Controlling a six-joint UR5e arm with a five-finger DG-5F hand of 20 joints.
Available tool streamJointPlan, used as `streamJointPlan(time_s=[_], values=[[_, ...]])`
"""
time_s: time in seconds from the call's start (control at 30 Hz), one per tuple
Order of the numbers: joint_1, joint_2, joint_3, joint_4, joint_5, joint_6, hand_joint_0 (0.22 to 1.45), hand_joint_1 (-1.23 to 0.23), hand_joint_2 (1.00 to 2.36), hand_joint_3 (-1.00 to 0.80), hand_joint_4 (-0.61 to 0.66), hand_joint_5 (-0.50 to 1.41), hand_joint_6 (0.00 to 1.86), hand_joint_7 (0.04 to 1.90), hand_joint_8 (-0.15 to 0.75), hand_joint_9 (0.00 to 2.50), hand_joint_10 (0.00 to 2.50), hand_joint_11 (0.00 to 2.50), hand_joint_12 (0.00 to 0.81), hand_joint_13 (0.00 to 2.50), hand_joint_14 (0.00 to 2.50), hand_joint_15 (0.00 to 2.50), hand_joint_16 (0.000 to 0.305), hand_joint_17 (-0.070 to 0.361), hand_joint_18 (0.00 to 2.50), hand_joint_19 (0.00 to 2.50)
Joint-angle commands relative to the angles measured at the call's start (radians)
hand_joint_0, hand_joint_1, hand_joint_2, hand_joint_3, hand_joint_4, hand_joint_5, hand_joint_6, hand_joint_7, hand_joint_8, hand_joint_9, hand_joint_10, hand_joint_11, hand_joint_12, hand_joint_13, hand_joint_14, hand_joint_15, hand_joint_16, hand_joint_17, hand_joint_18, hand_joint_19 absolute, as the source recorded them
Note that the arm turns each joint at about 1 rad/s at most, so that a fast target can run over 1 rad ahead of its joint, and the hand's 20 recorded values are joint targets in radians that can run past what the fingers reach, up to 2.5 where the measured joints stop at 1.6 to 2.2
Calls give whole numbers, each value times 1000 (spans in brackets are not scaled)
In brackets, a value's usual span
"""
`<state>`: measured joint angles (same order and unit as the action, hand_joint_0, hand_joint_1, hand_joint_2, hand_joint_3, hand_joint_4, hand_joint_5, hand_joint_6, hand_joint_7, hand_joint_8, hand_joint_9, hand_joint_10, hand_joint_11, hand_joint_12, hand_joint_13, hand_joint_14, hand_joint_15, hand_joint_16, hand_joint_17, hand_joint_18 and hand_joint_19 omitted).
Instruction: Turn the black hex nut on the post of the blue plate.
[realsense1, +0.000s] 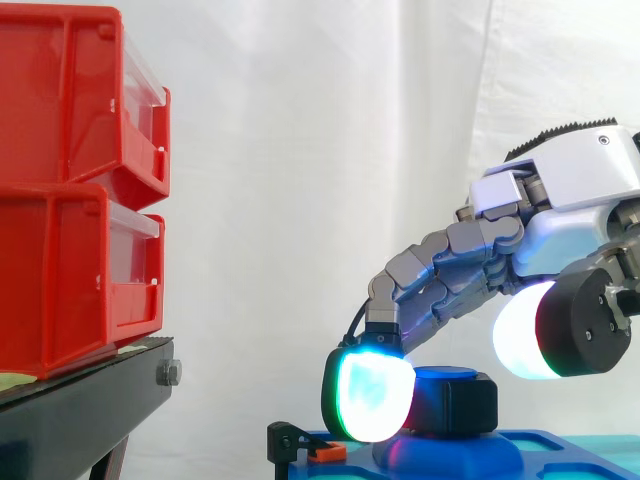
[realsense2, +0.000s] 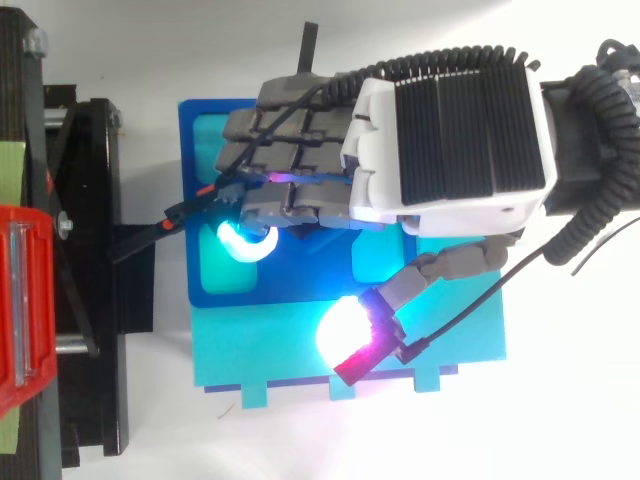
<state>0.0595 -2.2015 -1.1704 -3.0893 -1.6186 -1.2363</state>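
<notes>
So the black hex nut (realsense1: 462, 405) was sitting low on the post (realsense1: 445, 376), near the middle of the blue plate (realsense1: 560, 448), with a blue bit of the post poking out above it. The hand (realsense1: 575, 170) was right on it. Its fingers arched over the top and curled down round the far side, and one glowing fingertip pad (realsense1: 368, 395) looked pressed against the nut's side. The thumb (realsense1: 520, 332) was held off to the other side, up and clear of the nut, so it wasn't a proper two-sided pinch, more of a hooked grip.

Progress-wise, I'd say reaching and making contact was done and the actual turning was what remained. There was no mark on the nut to judge by, so I honestly couldn't tell how far round it had gone, if at all.

From above, the fingers covered the nut completely. The blue plate sat on a lighter teal base (realsense2: 300, 360), with a small orange-and-black clip (realsense1: 318, 450) at the plate's edge. Further out were two stacked red bins (realsense1: 70, 180) on a black stand (realsense1: 80, 410), with a white curtain (realsense1: 300, 150) behind.

As for writing, I couldn't make out any readable label or print on anything.
</notes>
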Motion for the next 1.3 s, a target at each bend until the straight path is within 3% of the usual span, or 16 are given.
streamJointPlan(time_s=[0.0,1.27], values=[[-6,0,0,6,-10,0,458,-430,1000,-500,237,-180,502,842,287,390,0,0,396,298,0,15,52,118,178,177],[-69,-1,-2,40,-109,-22,460,-437,1000,-500,234,-182,502,836,286,389,0,0,395,303,0,9,52,118,179,177]])
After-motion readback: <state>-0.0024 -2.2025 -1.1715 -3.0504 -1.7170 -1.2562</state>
